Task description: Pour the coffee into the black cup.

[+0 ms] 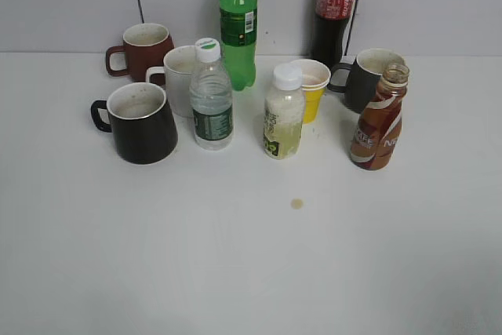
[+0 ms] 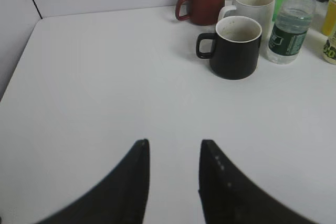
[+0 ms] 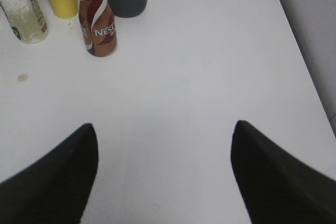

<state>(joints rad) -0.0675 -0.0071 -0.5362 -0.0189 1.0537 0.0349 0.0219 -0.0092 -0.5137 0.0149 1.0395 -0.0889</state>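
Exterior view shows a white tabletop [image 1: 235, 272] with a group of cups and bottles in its far half. At the far left stands a reddish-brown ceramic mug [image 1: 144, 50], its handle to the left. Just in front of it is the glossy black mug with white inside [image 1: 141, 122], wider at the base, upright, with its loop handle also pointing left. A white ceramic mug [image 1: 182, 78] stands behind it, to the right. Next comes a small clear plastic water bottle with a white cap [image 1: 211, 97], close to the white mug. Behind it, near the wall, is a tall green plastic bottle [image 1: 238, 25]. In the middle stands a short bottle of pale yellowish drink with a white cap [image 1: 283, 114], and just behind it a yellow paper cup [image 1: 311, 89]. A small brown stain [image 1: 296, 203] lies on the tabletop in front. A tall dark cola bottle with a red label [image 1: 333, 13] is at the back. Then comes a dark grey straight-sided mug [image 1: 369, 78], and in front of it the brown curvy plastic coffee bottle with a white swirl [image 1: 380, 121], upright, without cap, well apart from the black mug.

In the left wrist view the left claw [image 2: 173, 163] is above bare tabletop, its fingers narrowly apart and holding nothing. In the right wrist view the right claw [image 3: 165, 150] is spread wide, also holding nothing, with the coffee bottle far ahead to its left.
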